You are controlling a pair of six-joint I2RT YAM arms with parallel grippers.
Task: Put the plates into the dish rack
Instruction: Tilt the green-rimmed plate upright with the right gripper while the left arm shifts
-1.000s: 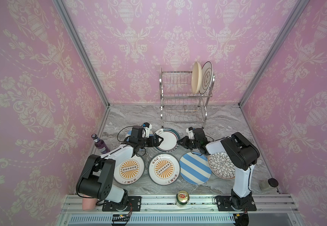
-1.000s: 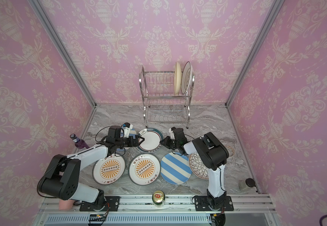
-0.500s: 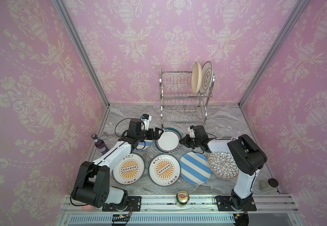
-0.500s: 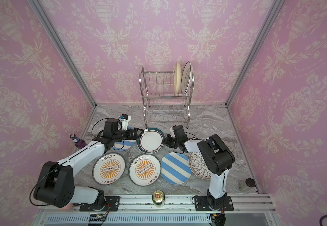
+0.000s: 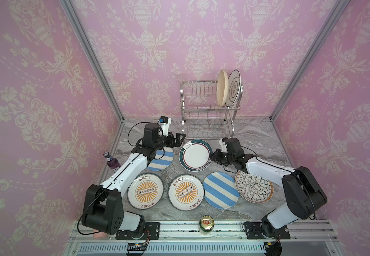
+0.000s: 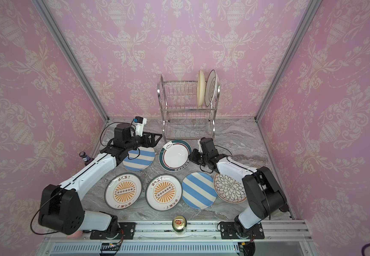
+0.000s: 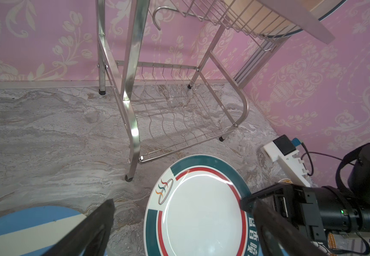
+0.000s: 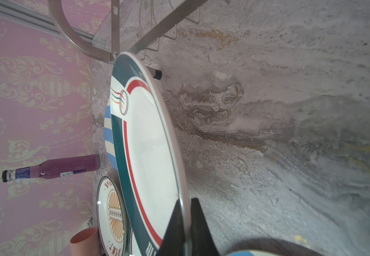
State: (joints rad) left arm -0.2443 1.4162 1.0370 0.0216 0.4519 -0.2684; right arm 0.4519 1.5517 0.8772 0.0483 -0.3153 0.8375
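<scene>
The dark-green-rimmed white plate (image 5: 195,155) (image 6: 175,155) (image 7: 201,210) is held up off the table in front of the dish rack (image 5: 204,106) (image 6: 186,106) (image 7: 131,88). My right gripper (image 5: 211,156) (image 6: 190,156) (image 8: 185,221) is shut on the right rim of this plate (image 8: 148,155). My left gripper (image 5: 178,139) (image 6: 155,138) (image 7: 183,206) hangs open and empty left of it, over the far edge of a blue-striped plate (image 5: 160,159). A cream plate (image 5: 221,90) and a black-lined plate (image 5: 234,88) stand in the rack's top tier. Two sunburst plates (image 5: 145,191) (image 5: 185,192), a second striped plate (image 5: 220,190) and a floral plate (image 5: 254,186) lie in the front row.
A purple bottle (image 5: 112,160) stands by the left wall. A drink can (image 5: 206,225) sits on the front rail. A pink cup (image 8: 84,241) stands near the left arm's base. The rack's front foot (image 8: 157,74) is close to the held plate's far edge.
My left gripper has risen from the green-rimmed plate's left edge towards the rack. My right gripper has closed on the plate's right rim, and the plate has shifted slightly right.
</scene>
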